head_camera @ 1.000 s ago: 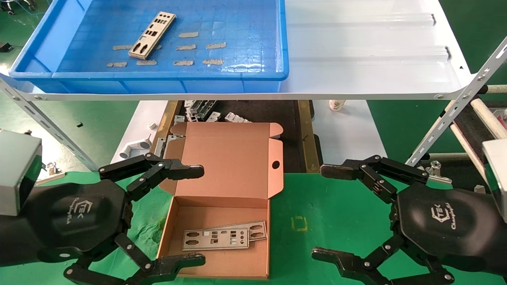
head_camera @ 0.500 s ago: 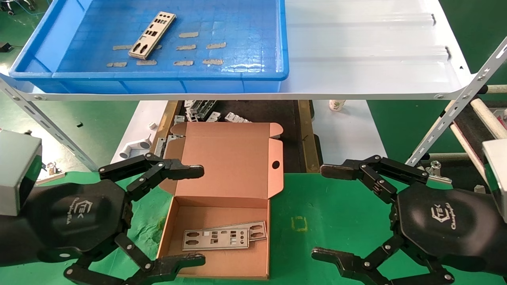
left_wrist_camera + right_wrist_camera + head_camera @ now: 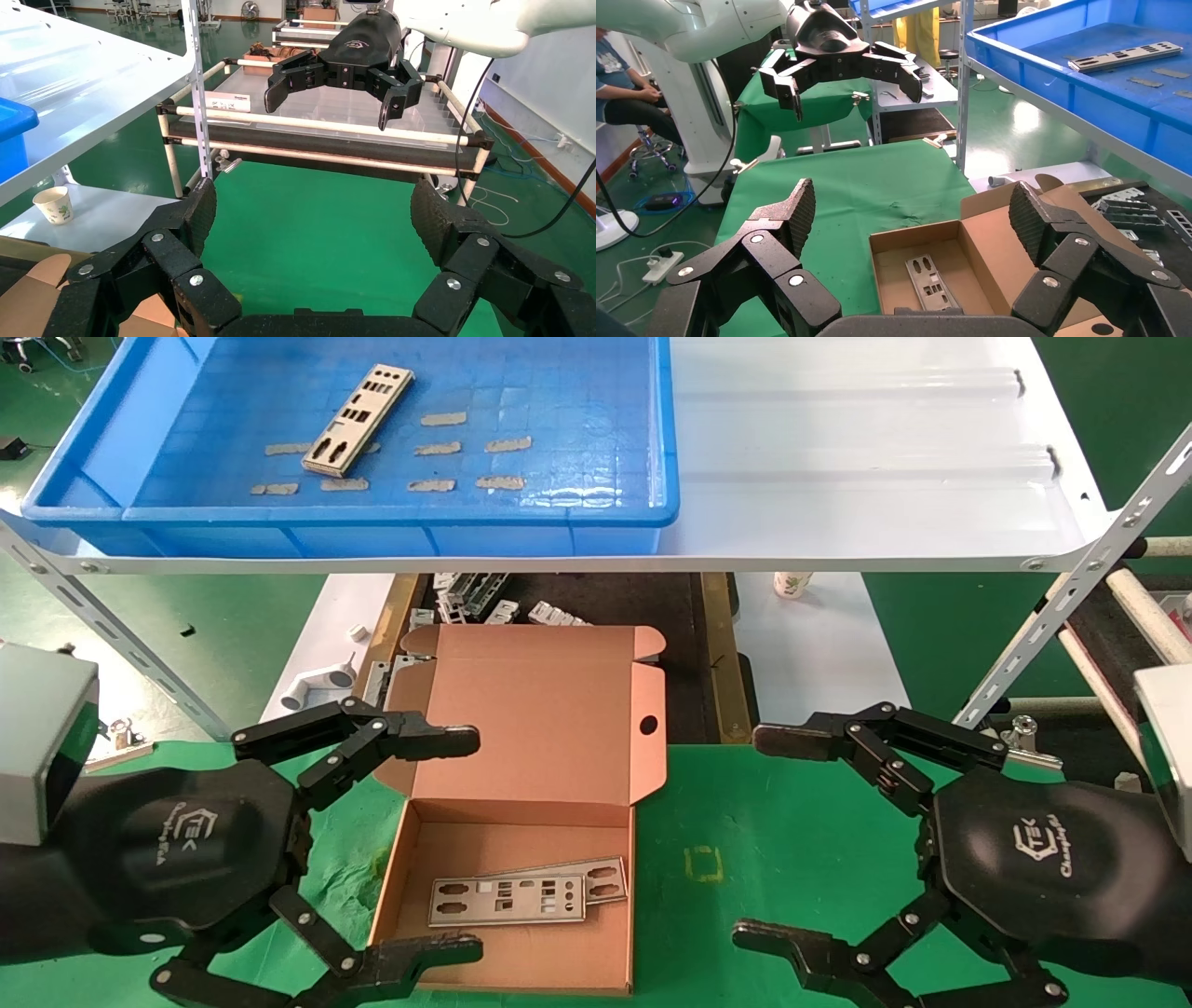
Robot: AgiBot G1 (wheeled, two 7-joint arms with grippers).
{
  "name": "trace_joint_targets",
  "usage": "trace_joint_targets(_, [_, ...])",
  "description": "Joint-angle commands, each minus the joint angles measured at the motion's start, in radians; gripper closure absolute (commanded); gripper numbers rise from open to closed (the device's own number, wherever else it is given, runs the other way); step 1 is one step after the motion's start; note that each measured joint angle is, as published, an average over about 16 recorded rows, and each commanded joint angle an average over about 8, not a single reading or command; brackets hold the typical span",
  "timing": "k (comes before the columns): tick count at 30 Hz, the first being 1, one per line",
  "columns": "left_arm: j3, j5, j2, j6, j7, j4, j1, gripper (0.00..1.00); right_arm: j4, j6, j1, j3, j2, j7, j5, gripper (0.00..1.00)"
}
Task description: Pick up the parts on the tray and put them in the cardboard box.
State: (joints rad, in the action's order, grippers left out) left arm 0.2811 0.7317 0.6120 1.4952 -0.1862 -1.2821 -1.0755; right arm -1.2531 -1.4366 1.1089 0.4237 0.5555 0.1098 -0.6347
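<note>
One silver punched part (image 3: 358,419) lies in the left half of the blue tray (image 3: 391,512) on the white shelf; the right wrist view shows this part (image 3: 1124,57) too. Two more parts (image 3: 521,896) rest overlapping inside the open cardboard box (image 3: 531,728) on the green mat, one plate (image 3: 930,281) visible in the right wrist view. My left gripper (image 3: 461,845) hangs open just left of the box, nothing between its fingers. My right gripper (image 3: 768,836) is open and empty to the box's right. Each wrist view shows the other arm's gripper far off.
The white shelf (image 3: 875,458) overhangs the space beyond the box, carried by slotted metal posts (image 3: 1071,607). Below it lie small silver brackets (image 3: 484,603), a white pipe fitting (image 3: 317,684) and a paper cup (image 3: 792,584). A padded rail rack (image 3: 316,144) stands to the right.
</note>
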Motion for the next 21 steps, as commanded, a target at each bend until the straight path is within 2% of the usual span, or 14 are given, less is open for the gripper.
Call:
trace_joint_targets(1, [0.0, 0.0, 0.0, 0.0, 0.0, 0.0, 0.0, 0.0, 0.0, 0.0, 0.0, 0.0, 0.0, 0.0, 0.0, 0.0])
trace_joint_targets(21, [0.0, 0.0, 0.0, 0.0, 0.0, 0.0, 0.0, 0.0, 0.0, 0.0, 0.0, 0.0, 0.0, 0.0, 0.0, 0.0])
